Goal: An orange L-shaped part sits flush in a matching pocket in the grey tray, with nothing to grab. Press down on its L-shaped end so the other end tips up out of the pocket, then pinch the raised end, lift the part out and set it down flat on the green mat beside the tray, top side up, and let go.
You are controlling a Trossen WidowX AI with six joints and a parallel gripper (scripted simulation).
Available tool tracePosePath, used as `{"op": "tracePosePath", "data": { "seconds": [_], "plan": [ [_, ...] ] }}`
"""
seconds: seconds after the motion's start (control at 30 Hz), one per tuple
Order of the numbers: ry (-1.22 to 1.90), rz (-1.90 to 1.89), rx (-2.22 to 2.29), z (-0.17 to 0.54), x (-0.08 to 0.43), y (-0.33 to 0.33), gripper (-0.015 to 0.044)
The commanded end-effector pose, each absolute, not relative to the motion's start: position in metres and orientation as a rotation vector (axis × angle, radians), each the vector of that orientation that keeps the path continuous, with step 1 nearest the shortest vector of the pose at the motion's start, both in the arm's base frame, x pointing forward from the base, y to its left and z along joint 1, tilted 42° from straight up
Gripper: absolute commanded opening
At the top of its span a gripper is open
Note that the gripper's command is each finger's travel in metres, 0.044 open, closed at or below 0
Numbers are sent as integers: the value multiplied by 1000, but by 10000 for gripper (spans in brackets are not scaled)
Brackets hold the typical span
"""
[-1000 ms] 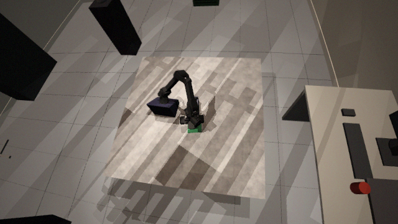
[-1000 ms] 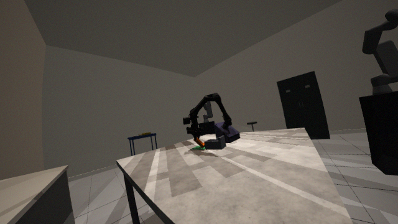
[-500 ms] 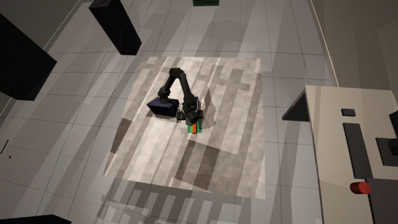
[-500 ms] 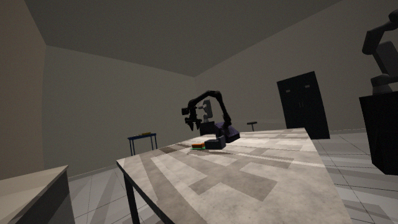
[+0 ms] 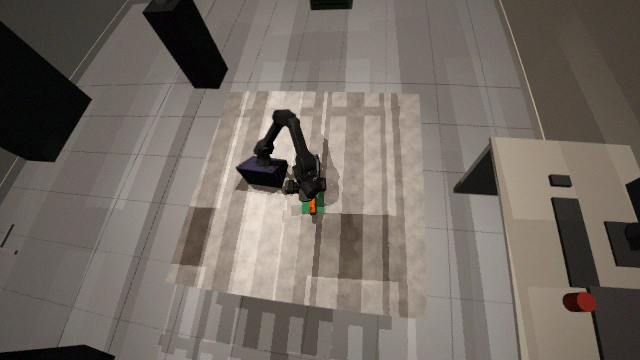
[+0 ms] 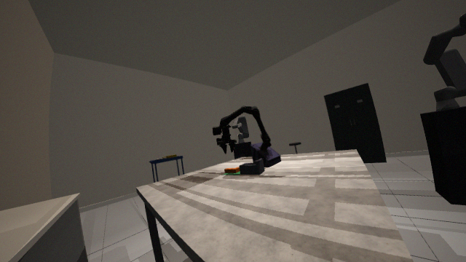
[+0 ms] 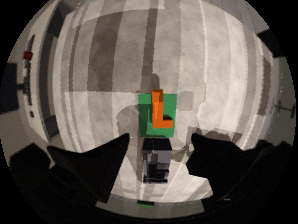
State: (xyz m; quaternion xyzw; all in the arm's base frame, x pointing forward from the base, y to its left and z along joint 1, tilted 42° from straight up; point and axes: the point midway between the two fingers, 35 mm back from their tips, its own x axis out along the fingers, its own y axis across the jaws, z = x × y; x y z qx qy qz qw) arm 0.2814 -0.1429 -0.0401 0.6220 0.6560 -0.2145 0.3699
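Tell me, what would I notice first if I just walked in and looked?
Probably the bright orange L-shaped part, lying flat on the green mat on the pale striped table. Right above it hangs the black robot arm, its gripper open and holding nothing. A small red cylinder also glows on the beige counter off to the side.

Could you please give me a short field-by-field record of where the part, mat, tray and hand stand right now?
part: orange L-shaped part lying flat on the mat, apparently top side up
mat: green mat under the part, beside the tray
tray: grey tray, pocket without the part
hand: hand open, holding nothing, raised above the part
task state: part placed and released
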Motion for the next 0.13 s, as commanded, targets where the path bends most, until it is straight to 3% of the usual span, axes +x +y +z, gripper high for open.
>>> {"op": "tracePosePath", "data": {
  "seconds": [0.0, 0.1],
  "plan": [
    [1683, -554, 1599, -41, 281, -143, 400],
    [1683, -554, 1599, -41, 281, -143, 400]
  ]
}}
